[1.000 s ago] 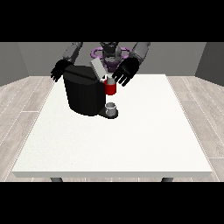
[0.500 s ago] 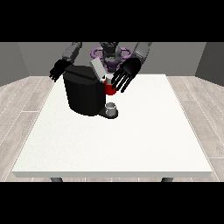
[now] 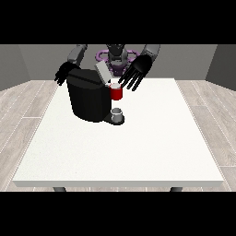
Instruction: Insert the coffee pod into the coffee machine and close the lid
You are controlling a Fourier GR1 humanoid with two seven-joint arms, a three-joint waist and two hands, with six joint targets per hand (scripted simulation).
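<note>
Since half a second ago the hand at the view's right (image 3: 136,72) has lifted a little and drawn back from the machine's (image 3: 88,94) front; its fingers were down beside the red part then, and now they hang spread and straight just above and to the right of it, holding nothing. The hand at the view's left (image 3: 63,73) has kept its place behind the machine's far corner, fingers loosely apart and empty.

The machine is a black block standing on the white desk (image 3: 124,143), toward the far left of the middle. Its grey lid (image 3: 102,72) is tilted up and open. At the front sits the red head (image 3: 116,92) with a pale top; whether the pod lies in it I cannot tell. Below it a small grey cup (image 3: 117,113) stands on the machine's dark base. The hand at the right is near the red head but apart from it.
</note>
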